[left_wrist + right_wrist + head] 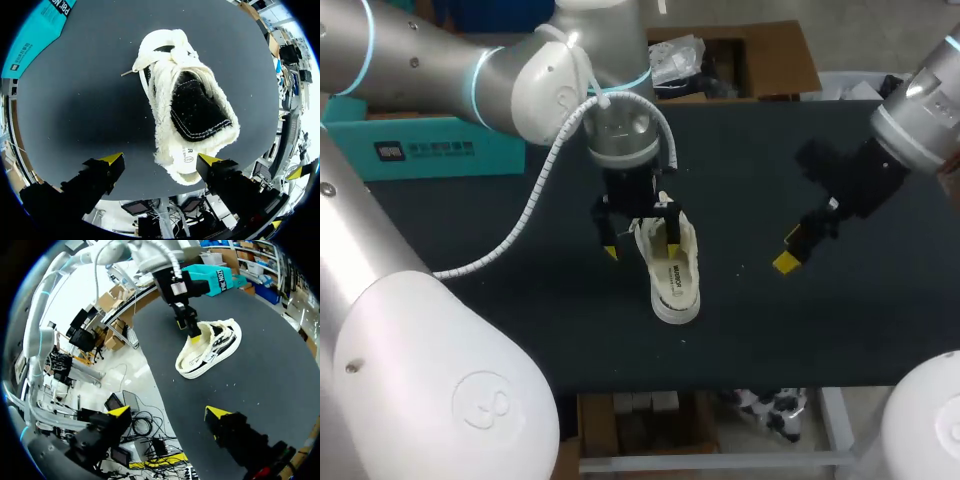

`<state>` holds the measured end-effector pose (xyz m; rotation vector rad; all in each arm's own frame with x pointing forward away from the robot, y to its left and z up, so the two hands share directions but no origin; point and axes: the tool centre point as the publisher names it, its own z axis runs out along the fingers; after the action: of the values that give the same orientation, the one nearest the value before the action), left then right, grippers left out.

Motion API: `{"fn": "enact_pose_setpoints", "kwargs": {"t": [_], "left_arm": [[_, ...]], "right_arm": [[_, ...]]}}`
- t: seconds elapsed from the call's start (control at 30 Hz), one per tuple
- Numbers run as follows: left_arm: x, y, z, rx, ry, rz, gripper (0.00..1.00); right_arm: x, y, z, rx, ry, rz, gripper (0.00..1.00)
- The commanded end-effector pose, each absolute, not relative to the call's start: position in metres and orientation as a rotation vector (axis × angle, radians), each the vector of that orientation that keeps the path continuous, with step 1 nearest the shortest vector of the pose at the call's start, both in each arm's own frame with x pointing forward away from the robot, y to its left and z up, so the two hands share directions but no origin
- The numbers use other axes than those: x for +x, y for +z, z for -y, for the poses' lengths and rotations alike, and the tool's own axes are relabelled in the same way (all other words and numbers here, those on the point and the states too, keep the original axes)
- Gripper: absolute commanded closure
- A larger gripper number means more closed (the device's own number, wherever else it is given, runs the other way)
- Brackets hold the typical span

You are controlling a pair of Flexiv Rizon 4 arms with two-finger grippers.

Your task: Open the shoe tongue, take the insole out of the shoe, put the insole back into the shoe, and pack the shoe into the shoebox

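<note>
Dark table (770, 330) — white fleecy shoe (672, 270), blk inside.

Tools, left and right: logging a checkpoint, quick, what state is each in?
Left tool: open, at the shoe, holding nothing.
Right tool: open, empty.

White shoe (187, 110) on dark table (75, 110), heel between spread hand (161, 160) fingers.

Table (880, 330): dark, matte top, spread wide beneath the overhead camera.
Light: fell evenly, leaving a soft shadow on the dark top.
</note>
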<state>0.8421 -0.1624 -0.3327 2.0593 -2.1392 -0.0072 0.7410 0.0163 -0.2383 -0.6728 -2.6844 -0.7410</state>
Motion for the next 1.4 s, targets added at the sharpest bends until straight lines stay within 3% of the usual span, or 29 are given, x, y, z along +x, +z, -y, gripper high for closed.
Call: {"fn": "enact_pose_setpoints", "kwargs": {"t": [0.03, 0.07, 0.13, 0.2, 0.23, 0.27, 0.9, 1.4], "left_arm": [[0.849, -0.338, 0.17, 2.088, -0.107, 2.109, 0.25], [0.85, -0.339, 0.172, 2.112, -0.117, 2.112, 0.3], [0.853, -0.34, 0.173, 2.157, -0.129, 2.096, 0.53], [0.854, -0.341, 0.176, 2.152, -0.126, 2.1, 0.68], [0.855, -0.342, 0.177, 2.167, -0.141, 2.102, 0.8], [0.855, -0.342, 0.177, 2.165, -0.137, 2.101, 1.0], [0.85, -0.337, 0.166, 2.148, -0.058, 2.346, 1.0], [0.87, -0.259, 0.141, 1.393, 0.343, 3.067, 1.0]], "right_arm": [[0.736, -0.235, -0.019, -0.492, -0.666, 2.779, 0.0], [0.736, -0.235, -0.019, -0.477, -0.659, 2.781, 0.0], [0.738, -0.237, -0.016, -0.456, -0.653, 2.782, 0.0], [0.738, -0.237, -0.015, -0.423, -0.645, 2.784, 0.0], [0.738, -0.237, -0.015, -0.406, -0.637, 2.786, 0.0], [0.737, -0.238, -0.015, -0.391, -0.628, 2.785, 0.0], [0.735, -0.24, -0.014, -0.384, -0.618, 2.761, 0.0], [0.751, -0.2, 0.019, 0.683, -0.506, 2.974, 0.0]]}}
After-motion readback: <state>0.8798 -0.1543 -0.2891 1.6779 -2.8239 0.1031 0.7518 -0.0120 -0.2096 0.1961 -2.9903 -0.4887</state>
